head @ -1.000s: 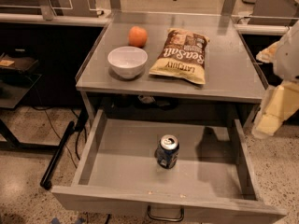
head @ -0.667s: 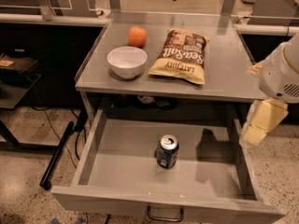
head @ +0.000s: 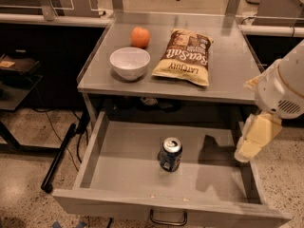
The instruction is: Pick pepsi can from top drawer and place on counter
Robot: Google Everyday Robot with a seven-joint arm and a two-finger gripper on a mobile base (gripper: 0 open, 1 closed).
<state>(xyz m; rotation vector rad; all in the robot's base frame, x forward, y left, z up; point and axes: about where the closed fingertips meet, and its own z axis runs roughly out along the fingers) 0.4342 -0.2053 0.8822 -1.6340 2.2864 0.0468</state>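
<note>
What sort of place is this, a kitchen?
Probably a lab or workshop, not a home kitchen: a grey metal counter with an open top drawer holding a pepsi can, a speckled floor, and a robot's gripper at the drawer's right side.

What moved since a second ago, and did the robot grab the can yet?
The gripper moved left and down from the right edge of the picture. It now hangs by the right edge of the open drawer. It has not grabbed the can, which stands in the drawer where it was. The bowl, orange and chip bag have not moved on the counter.
</note>
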